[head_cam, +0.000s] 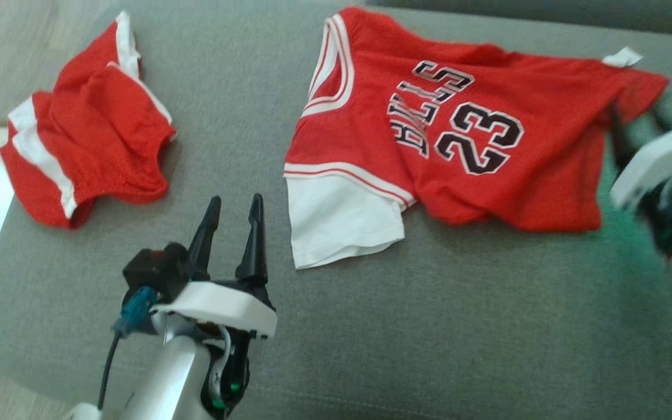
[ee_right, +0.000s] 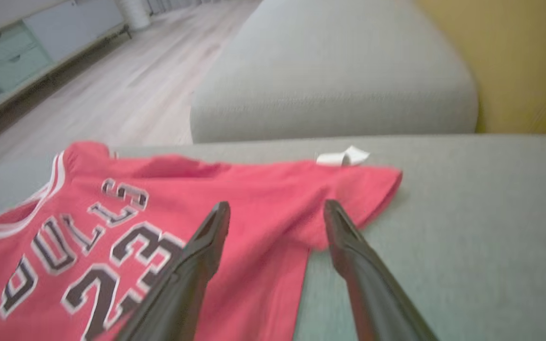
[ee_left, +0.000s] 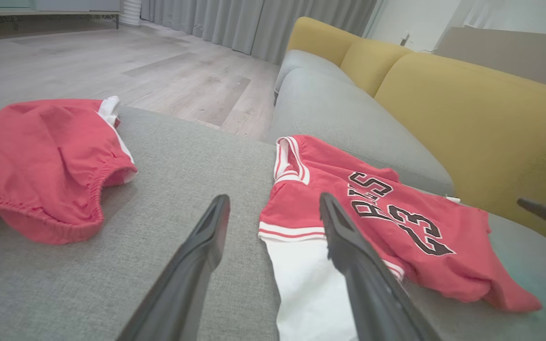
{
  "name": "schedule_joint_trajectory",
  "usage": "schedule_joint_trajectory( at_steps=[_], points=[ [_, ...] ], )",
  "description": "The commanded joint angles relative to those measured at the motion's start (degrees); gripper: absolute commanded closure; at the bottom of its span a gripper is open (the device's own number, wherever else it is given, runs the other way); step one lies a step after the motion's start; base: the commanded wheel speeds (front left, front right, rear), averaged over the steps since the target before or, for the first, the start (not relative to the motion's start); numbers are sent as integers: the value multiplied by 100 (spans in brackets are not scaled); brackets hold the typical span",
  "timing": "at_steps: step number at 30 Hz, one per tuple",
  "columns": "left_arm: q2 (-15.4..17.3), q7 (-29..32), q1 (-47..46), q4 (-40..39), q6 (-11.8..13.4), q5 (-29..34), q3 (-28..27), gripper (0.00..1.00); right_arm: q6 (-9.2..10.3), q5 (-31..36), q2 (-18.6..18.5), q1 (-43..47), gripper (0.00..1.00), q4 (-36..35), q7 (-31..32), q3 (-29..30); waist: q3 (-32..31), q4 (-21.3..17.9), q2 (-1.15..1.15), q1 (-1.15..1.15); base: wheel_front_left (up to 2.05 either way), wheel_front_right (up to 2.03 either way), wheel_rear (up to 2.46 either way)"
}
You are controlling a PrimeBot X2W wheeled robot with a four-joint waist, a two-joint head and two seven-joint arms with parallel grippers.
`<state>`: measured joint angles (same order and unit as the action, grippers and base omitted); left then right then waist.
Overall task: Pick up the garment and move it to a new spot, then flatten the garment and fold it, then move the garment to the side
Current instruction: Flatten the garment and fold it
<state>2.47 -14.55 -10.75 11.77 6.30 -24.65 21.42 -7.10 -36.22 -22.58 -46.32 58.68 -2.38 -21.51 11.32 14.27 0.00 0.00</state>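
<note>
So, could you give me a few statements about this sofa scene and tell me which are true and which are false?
The jersey bears the number 23. True.
The red shorts lie on top of the jersey. False: they lie apart from it on the grey cushion.
The left gripper is clamped on the jersey. False: it is open and holds nothing.
The right gripper is open. True.
</note>
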Motion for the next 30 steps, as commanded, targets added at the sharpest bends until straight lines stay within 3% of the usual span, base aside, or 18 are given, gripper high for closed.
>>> schedule_joint_trajectory(
  at_steps=[1,9,20,21,22,23,25,30],
  points=[
    [42,-45,-58,-134,-32,47,-221,0,-39,-216,-81,330,0,-395,295,-244,-193,-149,0,0,0,0,0],
    [41,-45,48,-117,-63,7,-256,0,-39,-1246,-422,1619,0,-1411,1470,-418,-279,-188,0,0,0,0,0],
    [41,-45,6,-88,-50,-12,-222,0,-39,-2264,-1,2051,0,-1808,2462,-135,-193,-7,0,0,0,0,0],
    [41,-45,7,-80,-47,-17,-224,0,-39,-2357,22,2077,11,-1847,2548,-118,-195,8,0,0,0,0,0],
    [41,-45,8,-74,-46,-22,-222,0,-39,-2412,31,2094,38,-1876,2603,-106,-197,22,0,0,0,0,0],
    [41,-45,8,-74,-46,-22,-222,0,-39,-2412,31,2094,38,-1876,2603,-106,-197,22,0,0,0,0,0],
    [41,-45,8,-56,-46,-36,-208,0,-39,-2451,32,2096,100,-1886,2606,-48,-214,51,0,0,0,0,0],
    [41,-45,19,-56,-37,-64,-176,0,-39,-2682,-87,2015,100,-2160,2568,271,-238,112,0,0,0,0,0]
  ],
)
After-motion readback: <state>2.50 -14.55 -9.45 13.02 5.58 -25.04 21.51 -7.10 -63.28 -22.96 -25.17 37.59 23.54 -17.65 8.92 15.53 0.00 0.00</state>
